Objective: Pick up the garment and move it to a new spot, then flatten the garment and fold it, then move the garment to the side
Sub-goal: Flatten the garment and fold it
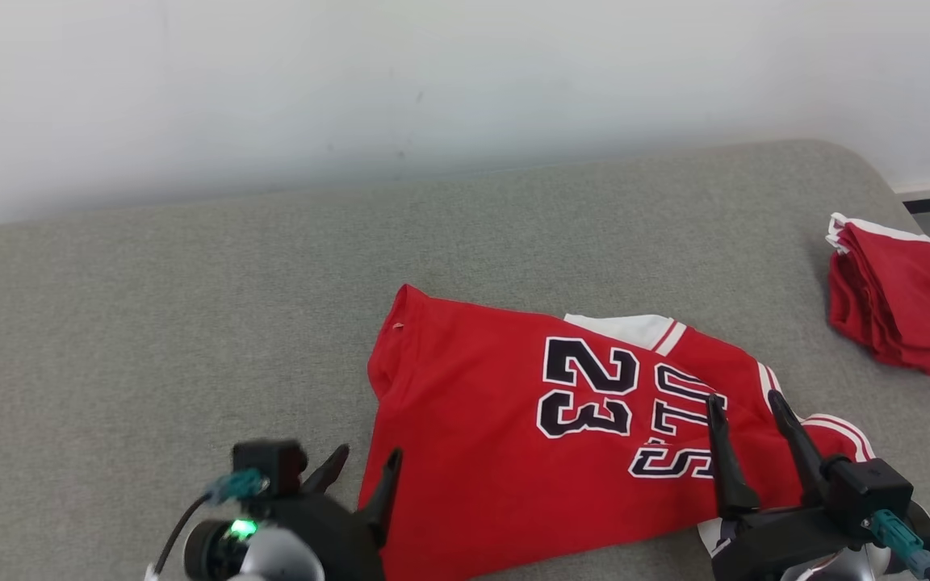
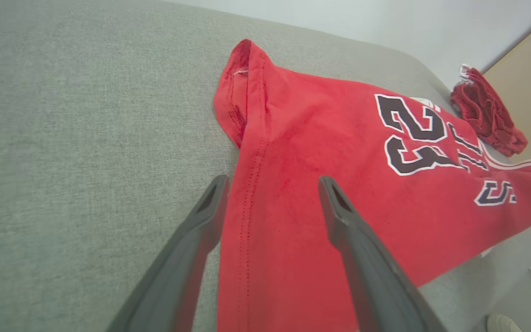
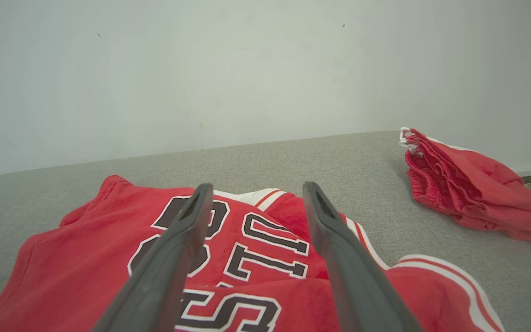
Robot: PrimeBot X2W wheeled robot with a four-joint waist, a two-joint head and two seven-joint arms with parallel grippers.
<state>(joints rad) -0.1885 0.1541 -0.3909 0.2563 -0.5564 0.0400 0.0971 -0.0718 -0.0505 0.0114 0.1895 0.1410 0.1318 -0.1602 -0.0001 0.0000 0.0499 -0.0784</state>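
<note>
Garment [image 1: 481,460]: a red jersey with a black, white-edged "23" and block lettering, plus white and red striped trim at the neck and armholes. It lies mostly spread out on the grey fabric-covered worktop [image 1: 150,323], at the near edge and right of centre in the head view. Its far left corner is folded over on itself and there are creases near the lettering. The left end effector [image 1: 368,453] is open, with one finger over the grey cloth and the other over the jersey's stitched side edge, and its fingers hold nothing. The right end effector [image 1: 743,398] is also open, its fingers spread above the lettering. A second red garment [image 1: 893,298] lies bunched at the worktop's far right, well apart from the jersey
</note>
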